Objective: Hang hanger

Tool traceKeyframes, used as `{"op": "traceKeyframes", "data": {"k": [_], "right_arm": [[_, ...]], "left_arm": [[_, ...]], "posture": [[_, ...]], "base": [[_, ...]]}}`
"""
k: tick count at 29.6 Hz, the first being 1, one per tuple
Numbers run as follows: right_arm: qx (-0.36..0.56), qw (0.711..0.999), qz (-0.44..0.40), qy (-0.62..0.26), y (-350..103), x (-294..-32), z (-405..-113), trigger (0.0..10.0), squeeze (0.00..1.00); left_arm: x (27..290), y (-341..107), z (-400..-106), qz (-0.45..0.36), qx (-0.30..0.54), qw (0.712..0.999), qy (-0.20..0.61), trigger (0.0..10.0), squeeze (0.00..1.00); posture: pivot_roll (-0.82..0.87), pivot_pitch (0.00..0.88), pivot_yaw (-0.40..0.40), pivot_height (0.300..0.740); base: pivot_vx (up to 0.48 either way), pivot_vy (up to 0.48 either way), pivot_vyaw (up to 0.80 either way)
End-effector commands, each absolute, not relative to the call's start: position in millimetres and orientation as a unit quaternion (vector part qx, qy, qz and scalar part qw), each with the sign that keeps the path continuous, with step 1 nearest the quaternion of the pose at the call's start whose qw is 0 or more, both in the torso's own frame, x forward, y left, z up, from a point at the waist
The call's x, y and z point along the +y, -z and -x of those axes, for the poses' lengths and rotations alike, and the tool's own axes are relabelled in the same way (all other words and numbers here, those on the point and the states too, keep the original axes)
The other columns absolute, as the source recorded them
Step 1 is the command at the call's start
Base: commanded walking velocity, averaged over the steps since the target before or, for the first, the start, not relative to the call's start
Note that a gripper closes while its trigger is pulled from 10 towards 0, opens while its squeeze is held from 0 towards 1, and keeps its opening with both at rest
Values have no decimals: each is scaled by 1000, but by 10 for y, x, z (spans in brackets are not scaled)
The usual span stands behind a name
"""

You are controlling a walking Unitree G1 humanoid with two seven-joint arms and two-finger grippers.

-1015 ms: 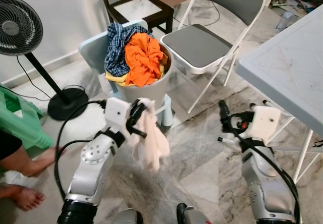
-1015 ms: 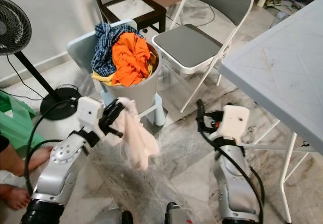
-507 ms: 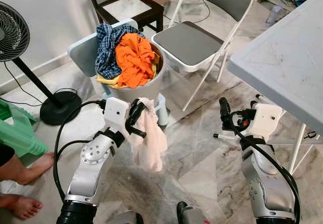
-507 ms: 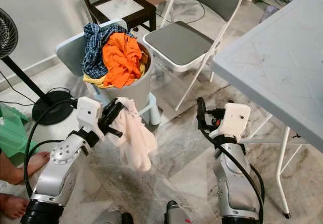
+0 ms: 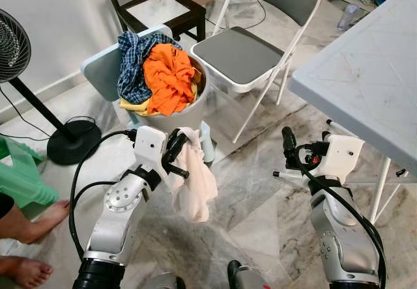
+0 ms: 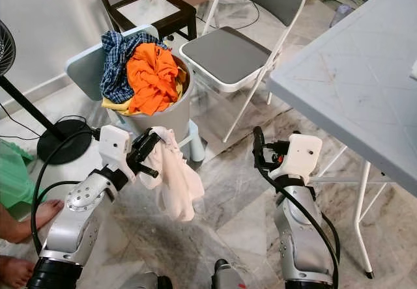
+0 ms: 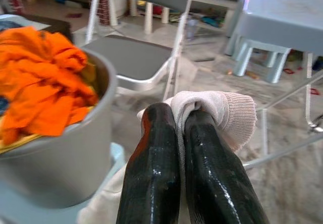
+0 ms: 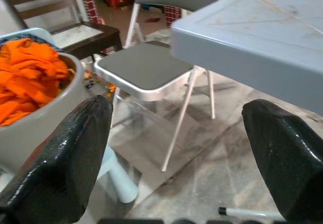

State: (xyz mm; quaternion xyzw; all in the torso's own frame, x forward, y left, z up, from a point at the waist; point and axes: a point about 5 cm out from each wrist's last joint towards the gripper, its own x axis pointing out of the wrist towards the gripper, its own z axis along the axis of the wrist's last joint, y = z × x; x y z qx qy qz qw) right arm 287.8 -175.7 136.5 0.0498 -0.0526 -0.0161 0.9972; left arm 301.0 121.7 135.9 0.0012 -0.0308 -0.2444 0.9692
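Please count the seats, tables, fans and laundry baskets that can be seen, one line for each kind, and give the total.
Chairs: 3: grey folding, dark wooden, small pale blue
Table: 1
Fan: 1
Basket: 1
Total: 6

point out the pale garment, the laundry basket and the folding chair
pale garment [image 5: 195, 188]: left eye view, hanging middle fold
laundry basket [image 6: 168, 114]: right eye view, grey front wall
folding chair [image 5: 238, 53]: left eye view, seat pad

Glossy black left gripper fingers pinch soft knit cloth; matt plastic bin beyond; polished marble floor below.
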Motion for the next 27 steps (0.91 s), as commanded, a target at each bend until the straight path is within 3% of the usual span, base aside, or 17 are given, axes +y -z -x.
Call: {"op": "traceKeyframes", "data": {"k": [1,15,27], "right_arm": [[-49,997,-49,21,-1336,-1764,-2852,10000,0],[-53,997,-47,20,-1337,-1756,-2863,10000,0],[-55,997,-44,21,-1329,-1759,-2863,10000,0]], "left_arm": [[1207,-1405,-2980,-2,-44,967,252,10000,0],[1197,-1395,-2972,-2,-41,965,260,10000,0],[1186,-1338,-2980,-12,-23,968,250,10000,0]], "posture": [[104,250,22,740],[106,234,24,740],[104,224,19,740]], "base": [[277,0,-800],[275,0,-682],[67,0,0]]}}
